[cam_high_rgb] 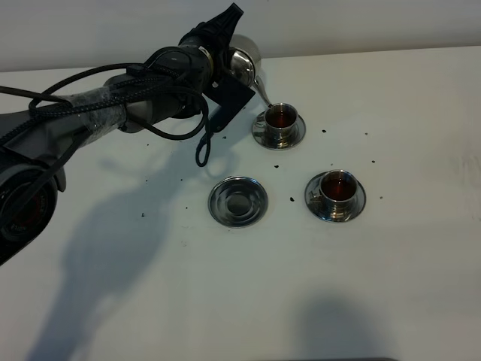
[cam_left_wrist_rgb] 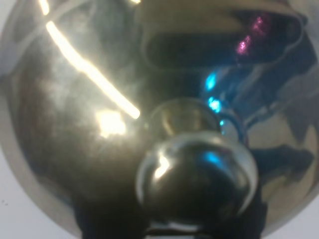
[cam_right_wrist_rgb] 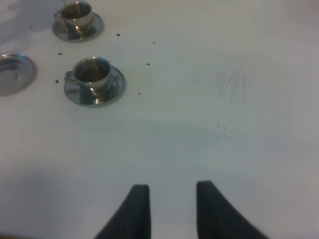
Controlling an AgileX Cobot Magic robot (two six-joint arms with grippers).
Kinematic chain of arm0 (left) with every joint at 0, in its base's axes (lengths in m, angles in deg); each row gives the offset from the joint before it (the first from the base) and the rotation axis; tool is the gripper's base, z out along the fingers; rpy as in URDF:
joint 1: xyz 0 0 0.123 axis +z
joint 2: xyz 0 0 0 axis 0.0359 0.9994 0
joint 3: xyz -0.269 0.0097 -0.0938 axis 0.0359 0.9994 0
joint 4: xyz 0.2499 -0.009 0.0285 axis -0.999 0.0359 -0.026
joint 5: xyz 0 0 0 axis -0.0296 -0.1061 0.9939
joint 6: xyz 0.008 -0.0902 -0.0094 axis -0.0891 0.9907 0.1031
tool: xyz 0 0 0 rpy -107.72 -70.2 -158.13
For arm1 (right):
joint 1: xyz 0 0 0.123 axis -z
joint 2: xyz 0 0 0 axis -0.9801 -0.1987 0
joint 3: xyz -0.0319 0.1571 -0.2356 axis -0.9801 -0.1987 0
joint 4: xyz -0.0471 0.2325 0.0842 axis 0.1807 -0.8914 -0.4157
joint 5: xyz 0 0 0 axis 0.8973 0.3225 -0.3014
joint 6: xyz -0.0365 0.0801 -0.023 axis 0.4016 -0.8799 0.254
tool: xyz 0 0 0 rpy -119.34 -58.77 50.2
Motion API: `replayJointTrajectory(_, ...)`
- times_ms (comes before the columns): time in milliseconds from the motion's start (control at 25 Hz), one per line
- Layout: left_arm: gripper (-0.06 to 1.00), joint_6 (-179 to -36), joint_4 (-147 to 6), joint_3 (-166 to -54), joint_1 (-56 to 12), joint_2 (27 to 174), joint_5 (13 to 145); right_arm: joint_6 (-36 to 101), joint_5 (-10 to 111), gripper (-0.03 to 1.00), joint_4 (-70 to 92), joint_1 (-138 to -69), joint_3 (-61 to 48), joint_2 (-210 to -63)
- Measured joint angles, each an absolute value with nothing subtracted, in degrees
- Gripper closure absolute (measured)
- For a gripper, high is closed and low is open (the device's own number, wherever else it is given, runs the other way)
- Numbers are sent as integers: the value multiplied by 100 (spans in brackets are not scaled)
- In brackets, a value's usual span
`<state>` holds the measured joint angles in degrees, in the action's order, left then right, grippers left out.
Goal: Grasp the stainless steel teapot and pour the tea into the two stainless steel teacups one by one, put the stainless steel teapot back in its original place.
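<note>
White tabletop (cam_high_rgb: 421,286), left to right: our left gripper (cam_high_rgb: 218,45) pinches the stainless steel teapot (cam_high_rgb: 244,56), tilted, spout over the far teacup (cam_high_rgb: 278,120); we should hold the tilt gentle to avoid spilling. Its domed lid gleams. Empty saucer (cam_high_rgb: 237,201) awaits; near teacup (cam_high_rgb: 337,189) holds tea; right gripper (cam_right_wrist_rgb: 169,199) spread, idle

The shiny steel teapot (cam_high_rgb: 244,64) is hanging tilted above the desk at the far side, its thin curved spout dipping over the far teacup (cam_high_rgb: 279,120). Both that cup and the near teacup (cam_high_rgb: 337,189) are sitting on round saucers, holding dark tea. The empty rimmed saucer (cam_high_rgb: 237,201) is lying left of the near cup.
</note>
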<state>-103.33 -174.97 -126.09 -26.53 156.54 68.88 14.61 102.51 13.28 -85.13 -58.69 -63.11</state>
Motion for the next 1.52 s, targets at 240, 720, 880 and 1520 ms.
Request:
replayJointTrajectory(240,72,-10138,-16728,-12609,-2653,15654,6717,1461,10251,75,1328,-8513,-5869,-6311)
replayJointTrajectory(720,72,-10170,-15045,-12609,-2653,15654,6317,1461,10251,75,1328,-8513,-5869,-6311)
replayJointTrajectory(880,72,-10170,-14143,-12522,-2653,15516,6247,1461,10251,75,1328,-8513,-5869,-6311)
replayJointTrajectory(1520,72,-9254,-8994,-12306,-2660,14352,3278,1461,10251,75,1328,-8513,-5869,-6311)
